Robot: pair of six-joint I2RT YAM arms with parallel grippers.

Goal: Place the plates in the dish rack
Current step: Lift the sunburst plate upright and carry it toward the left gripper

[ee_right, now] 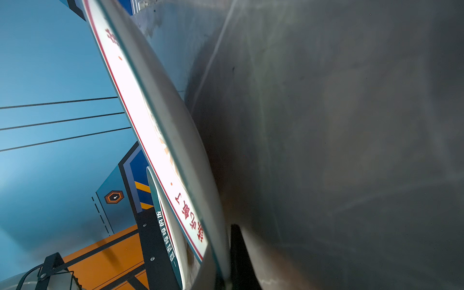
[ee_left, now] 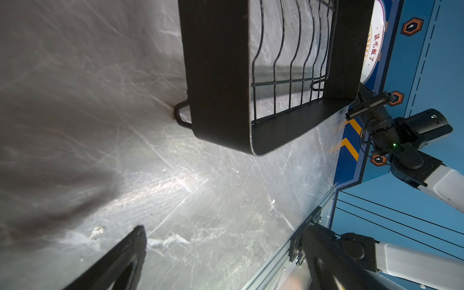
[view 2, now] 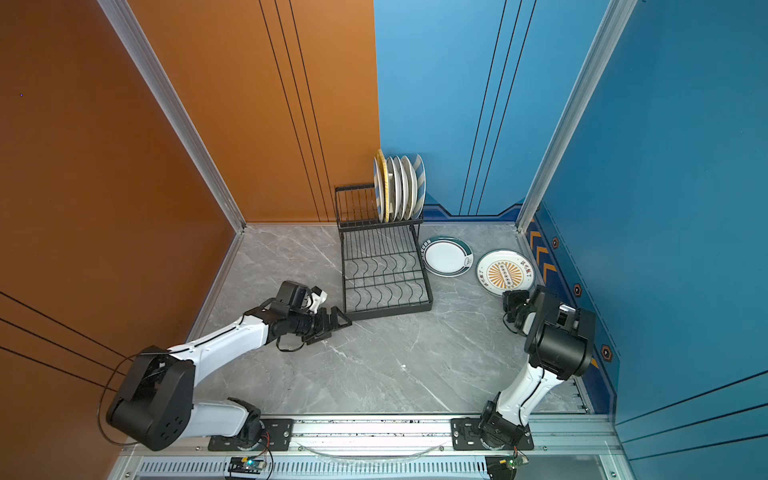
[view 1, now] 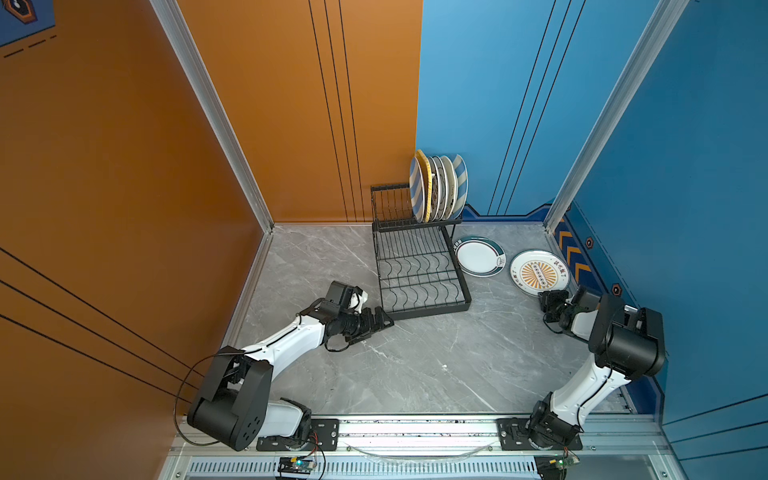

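Fingers (ee_right: 238, 247) of right gripper (view 1: 547, 301) pinched shut on near rim of sunburst plate (view 1: 539, 272), which sits on the marble table (view 1: 415, 365) near the right wall. Left gripper (view 1: 374, 330) spread wide, empty, low beside front corner of dish rack (view 1: 428, 309). Green-rimmed plate (view 1: 478, 255) flat, just beside rack. Six plates (view 1: 438, 187) upright in upper tier.
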